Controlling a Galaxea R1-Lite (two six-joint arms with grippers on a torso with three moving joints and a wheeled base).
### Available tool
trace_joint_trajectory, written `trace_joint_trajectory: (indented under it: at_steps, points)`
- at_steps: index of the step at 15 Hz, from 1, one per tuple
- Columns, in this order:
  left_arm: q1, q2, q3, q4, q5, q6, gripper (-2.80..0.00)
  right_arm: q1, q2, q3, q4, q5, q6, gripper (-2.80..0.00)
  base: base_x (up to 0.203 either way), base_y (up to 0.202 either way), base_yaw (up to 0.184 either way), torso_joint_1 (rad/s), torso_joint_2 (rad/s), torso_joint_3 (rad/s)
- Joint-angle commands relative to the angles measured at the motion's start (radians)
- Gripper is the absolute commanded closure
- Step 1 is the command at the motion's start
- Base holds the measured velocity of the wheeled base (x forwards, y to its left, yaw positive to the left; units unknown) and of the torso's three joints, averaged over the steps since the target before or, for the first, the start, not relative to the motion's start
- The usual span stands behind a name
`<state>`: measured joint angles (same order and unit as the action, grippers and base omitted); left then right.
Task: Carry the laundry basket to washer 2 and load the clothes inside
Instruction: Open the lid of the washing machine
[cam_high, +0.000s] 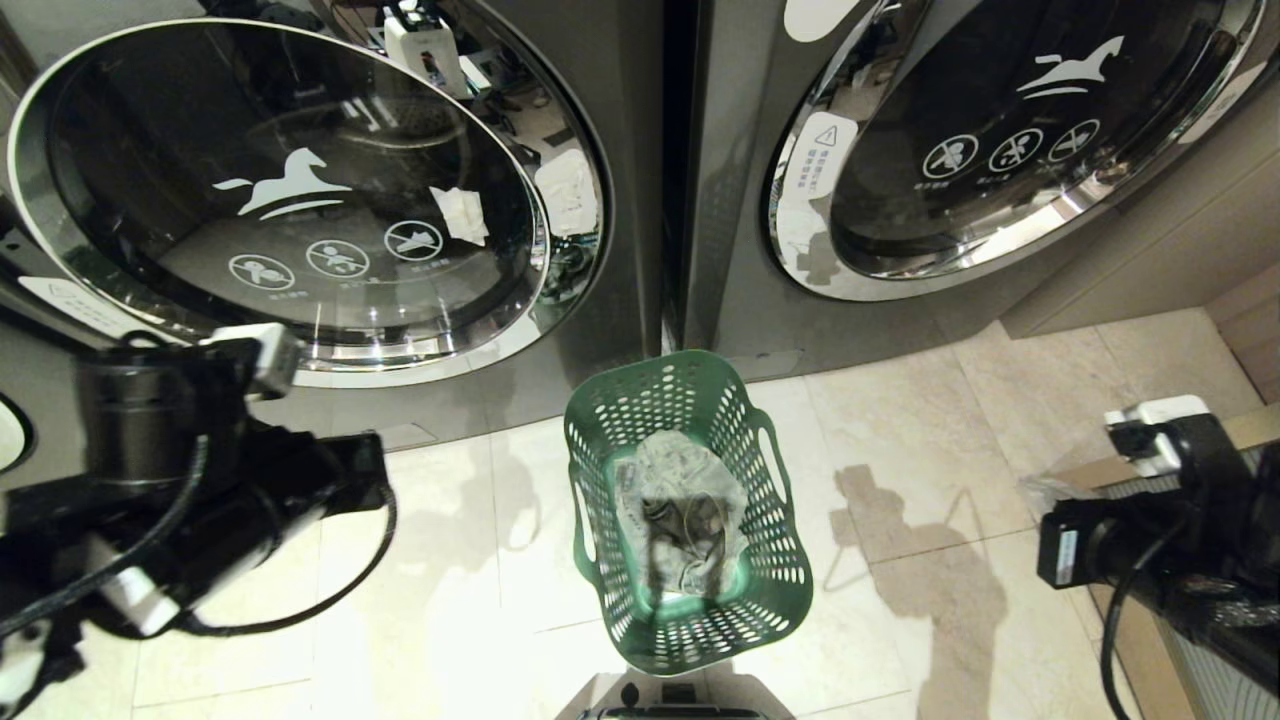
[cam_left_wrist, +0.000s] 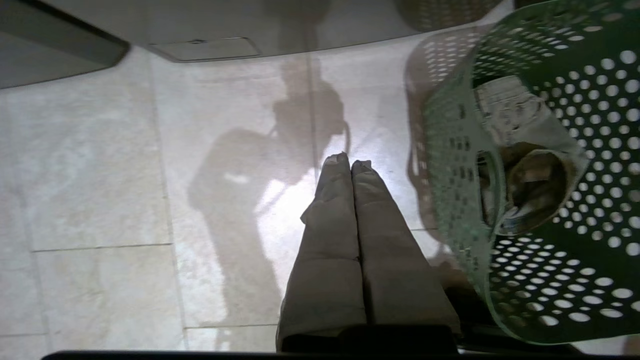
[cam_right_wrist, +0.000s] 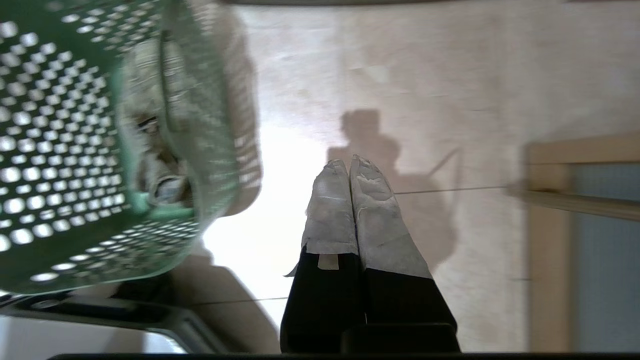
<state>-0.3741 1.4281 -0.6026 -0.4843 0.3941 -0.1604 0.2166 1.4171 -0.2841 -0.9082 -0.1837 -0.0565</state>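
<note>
Laundry basket (cam_high: 688, 515) sits on the tiled floor (cam_high: 920, 450), centred just in front of the base, near the gap between the two washers; clothes (cam_high: 685, 515) are bunched in its bottom. Left gripper (cam_left_wrist: 350, 161) has its fingers pressed flat together, empty, hovering over bare floor beside the basket's left wall. Right gripper (cam_right_wrist: 350, 162) is the same: pressed together, empty, beside the basket's right wall. Neither touches a handle. Risks: with jaws shut neither can hook the loop handles (cam_high: 772, 460), so both need to spread before going in; a shut tip driven at the perforated wall would likely shove or tip the light basket and slide it on the tile. Uneven two-arm lift would tilt it and spill the garment. Can't read a number on either washer from here: left washer door (cam_high: 290, 200) and right washer door (cam_high: 1000, 130) look alike, so the wrong machine is a real hazard. Both doors appear closed, so loading is blocked until one is opened.
</note>
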Motion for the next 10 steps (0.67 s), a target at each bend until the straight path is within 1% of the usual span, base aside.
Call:
trace_joint_trajectory:
  at_steps: [1,2,3,4,5,7,9,10]
  points:
    - [0.144,-0.302,0.140,0.045,-0.008,0.076,0.00,-0.108,-0.251,0.101,0.019,-0.002,-0.053,0.00,0.000,0.000,0.000,0.000,0.00,0.000]
    - [0.207,-0.388,0.201,0.069,-0.024,0.114,0.00,-0.164,-0.335,0.137,0.045,0.002,-0.088,0.00,0.000,0.000,0.000,0.000,0.00,0.000]
    - [0.246,-0.479,0.256,0.088,-0.042,0.138,0.00,-0.213,-0.428,0.164,0.077,0.009,-0.111,0.00,0.000,0.000,0.000,0.000,0.00,0.000]
    - [0.268,-0.564,0.308,0.110,-0.055,0.155,0.00,-0.245,-0.517,0.187,0.120,0.023,-0.124,0.00,0.000,0.000,0.000,0.000,0.00,0.000]
    - [0.281,-0.660,0.357,0.145,-0.067,0.167,0.00,-0.266,-0.617,0.208,0.192,0.043,-0.134,0.00,0.000,0.000,0.000,0.000,0.00,0.000]
    - [0.292,-0.846,0.418,0.271,-0.116,0.181,0.00,-0.287,-0.829,0.223,0.436,0.097,-0.147,0.00,0.000,0.000,0.000,0.000,0.00,0.000]
    - [0.299,-1.032,0.451,0.487,-0.213,0.189,0.00,-0.297,-1.041,0.209,0.798,0.163,-0.155,0.00,0.000,0.000,0.000,0.000,0.00,0.000]
    - [0.305,-1.107,0.458,0.617,-0.259,0.191,0.00,-0.300,-1.105,0.207,0.906,0.187,-0.157,0.00,0.000,0.000,0.000,0.000,0.00,0.000]
